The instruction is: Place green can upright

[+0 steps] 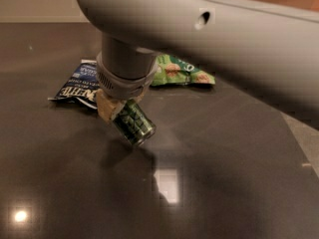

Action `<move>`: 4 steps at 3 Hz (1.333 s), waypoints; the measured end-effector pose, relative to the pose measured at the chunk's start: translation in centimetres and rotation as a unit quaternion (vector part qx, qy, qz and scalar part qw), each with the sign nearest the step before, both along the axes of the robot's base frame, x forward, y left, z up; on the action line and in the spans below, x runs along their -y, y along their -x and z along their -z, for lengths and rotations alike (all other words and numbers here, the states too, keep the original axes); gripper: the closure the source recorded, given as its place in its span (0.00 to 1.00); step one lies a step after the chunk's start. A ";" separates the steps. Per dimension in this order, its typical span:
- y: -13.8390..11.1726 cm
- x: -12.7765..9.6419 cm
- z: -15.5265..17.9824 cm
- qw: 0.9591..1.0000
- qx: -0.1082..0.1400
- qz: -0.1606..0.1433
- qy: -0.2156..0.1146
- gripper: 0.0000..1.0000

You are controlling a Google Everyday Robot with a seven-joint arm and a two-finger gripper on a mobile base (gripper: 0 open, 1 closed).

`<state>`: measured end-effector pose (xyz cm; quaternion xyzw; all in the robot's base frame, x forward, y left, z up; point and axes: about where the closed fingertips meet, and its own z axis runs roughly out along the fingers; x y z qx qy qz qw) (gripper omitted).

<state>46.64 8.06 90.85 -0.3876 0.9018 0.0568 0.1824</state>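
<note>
The green can (133,122) is a small dark green drink can with lighter markings. It hangs tilted, its silver end pointing down and to the right, just above the dark table (224,183). My gripper (119,112) comes down from the grey arm at the upper middle and is shut on the can's upper part. Its tan fingers (105,108) clasp the can from both sides. The can's shadow lies on the table just below it.
A dark blue snack bag (79,86) lies flat behind and to the left of the gripper. A crinkled light green snack bag (182,72) lies behind to the right. The table's right edge (299,138) runs diagonally at the right.
</note>
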 end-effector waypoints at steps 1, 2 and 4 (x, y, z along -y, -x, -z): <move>-0.5 0.3 -1.4 0.996 0.046 -0.044 -0.057 1.00; -0.9 0.4 -2.5 0.987 0.075 -0.072 -0.119 1.00; -0.9 0.2 -3.4 0.961 0.117 -0.112 -0.222 1.00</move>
